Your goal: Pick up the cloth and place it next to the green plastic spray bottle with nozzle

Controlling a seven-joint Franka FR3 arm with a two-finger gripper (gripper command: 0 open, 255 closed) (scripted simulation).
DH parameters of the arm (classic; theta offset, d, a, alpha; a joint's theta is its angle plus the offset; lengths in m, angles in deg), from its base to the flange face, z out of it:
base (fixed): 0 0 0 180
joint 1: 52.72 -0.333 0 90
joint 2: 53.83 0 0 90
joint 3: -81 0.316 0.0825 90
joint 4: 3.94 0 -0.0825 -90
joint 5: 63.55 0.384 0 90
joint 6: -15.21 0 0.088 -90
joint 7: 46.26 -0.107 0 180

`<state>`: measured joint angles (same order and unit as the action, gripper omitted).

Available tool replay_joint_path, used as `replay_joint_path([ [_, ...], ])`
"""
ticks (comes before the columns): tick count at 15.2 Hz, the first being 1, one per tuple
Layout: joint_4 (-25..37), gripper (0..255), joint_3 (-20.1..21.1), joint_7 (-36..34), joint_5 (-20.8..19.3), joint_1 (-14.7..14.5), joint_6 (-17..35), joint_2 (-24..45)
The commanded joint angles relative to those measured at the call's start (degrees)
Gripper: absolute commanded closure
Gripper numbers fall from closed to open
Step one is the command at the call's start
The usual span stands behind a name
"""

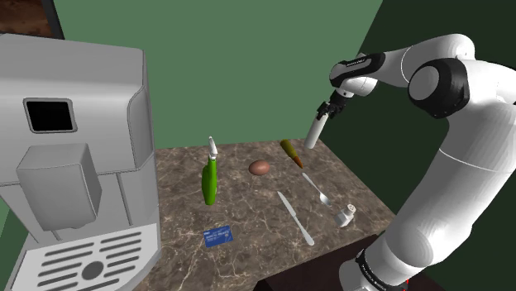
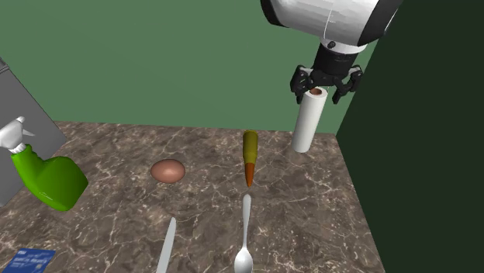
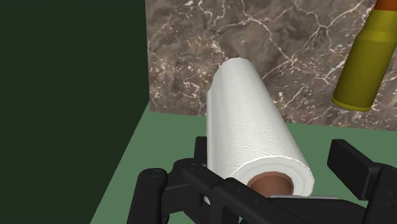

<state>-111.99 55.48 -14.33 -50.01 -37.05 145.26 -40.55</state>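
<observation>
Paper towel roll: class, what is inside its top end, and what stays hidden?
A brown core shows inside the white paper towel roll at the pincer end. Its length down the roll is covered by the sheets.

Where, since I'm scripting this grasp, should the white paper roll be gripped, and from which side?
Near its top end, from above, squeezing across the round side of the white paper roll. It is about upright at the marble counter's back corner, so walls likely block sideways approaches.

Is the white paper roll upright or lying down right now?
Upright: the white paper roll stands on end, brown core upward, directly under the claw. Whether it touches the counter, cannot tell.
</observation>
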Motion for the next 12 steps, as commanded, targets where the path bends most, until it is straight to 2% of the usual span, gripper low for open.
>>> replay_joint_path([
  [1, 0.0, 0, 0.01, 0.01, 0.02, 0.0, 0.03, 0.02],
  [3, -0.01, 0, 0.0, 0.01, 0.01, 0.0, 0.03, 0.02],
  [4, -0.01, 255, 0.0, 0.01, 0.01, 0.0, 0.03, 0.02],
  [12, -0.04, 255, 0.01, 0.01, 0.01, 0.0, 0.05, 0.01],
])
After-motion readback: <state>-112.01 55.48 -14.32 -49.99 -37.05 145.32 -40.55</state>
